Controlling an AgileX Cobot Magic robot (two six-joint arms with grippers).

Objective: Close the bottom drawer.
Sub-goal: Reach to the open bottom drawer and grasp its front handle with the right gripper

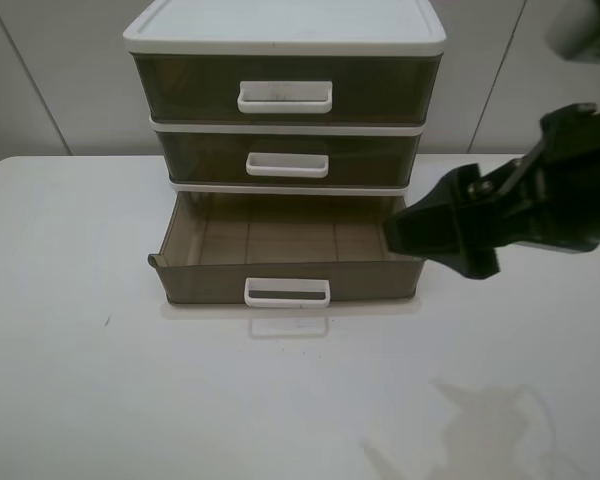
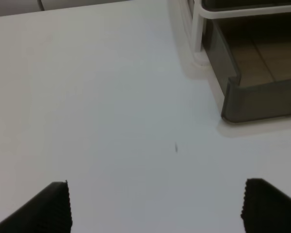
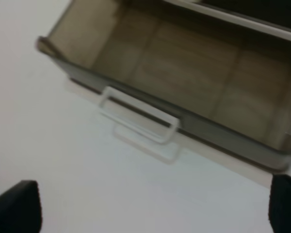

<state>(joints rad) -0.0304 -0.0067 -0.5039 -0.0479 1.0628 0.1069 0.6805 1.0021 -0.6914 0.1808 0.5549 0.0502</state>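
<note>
White table, pale panelled wall behind it

Right gripper: fingers spread wide, nothing between them. One black fingertip shows at each side of the wrist view, with bare table between. In the high view it is a black mass in the air over the right front corner of the bottom drawer, on the side of the table's right edge. It looks raised clear of the drawer. Its grey shadow lies on the table toward the near right corner

Left gripper: fingers also wide apart and holding nothing, over bare table on the side of the left edge. The drawer's left front corner lies ahead of it, well apart. Not seen in the high view

Bottom drawer: open, drawn out from the cabinet toward the table's near edge, resting low on the table. Smoky brown walls, ribbed floor, nothing inside. White loop handle at the middle of its front

Cabinet: stands at the middle of the far edge, white top and frame. Middle drawer and top drawer are both shut flush, each with a white handle

Small dark speck on the table, between the drawer and the left edge
</note>
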